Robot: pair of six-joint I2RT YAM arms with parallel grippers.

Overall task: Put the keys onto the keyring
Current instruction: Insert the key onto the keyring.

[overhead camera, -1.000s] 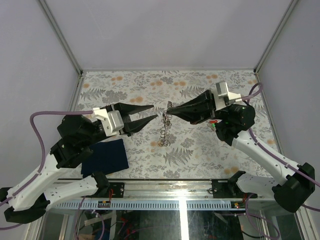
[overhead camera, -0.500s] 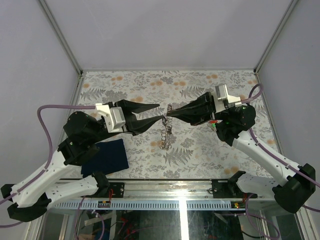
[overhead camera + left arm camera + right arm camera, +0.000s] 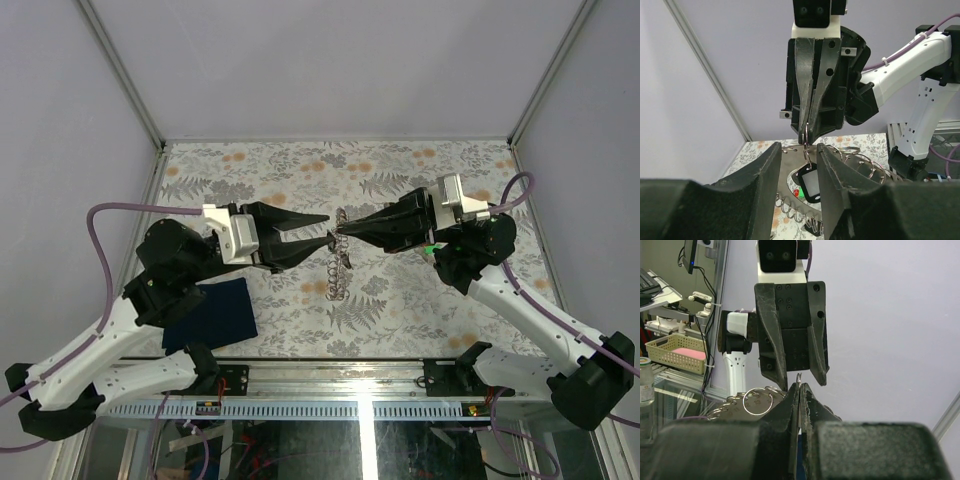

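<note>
Top external view shows my two arms meeting tip to tip over the middle of the floral table (image 3: 450,320). My right gripper (image 3: 341,231) has its fingers pressed together on one wire ring of the keyring (image 3: 336,275). The rest of that silvery chain hangs from the pinch toward the near side; whether its lower end touches the table I cannot tell. My left gripper (image 3: 328,229) faces it with fingers apart, the tips straddling the right gripper's tip and the pinched ring without closing on either. From the left wrist camera I see the pinched ring in the gap between my left fingers, and just below it a small dark key piece (image 3: 808,183) with a pale face; whether it is threaded onto the ring I cannot tell. More linked rings fan out to the right behind it. On the right wrist camera a thin wire pokes up out of my closed fingertips, with the left gripper's fingers standing to either side of it. A dark blue cloth (image 3: 215,312) lies flat beside the left arm, well apart from the chain.
</note>
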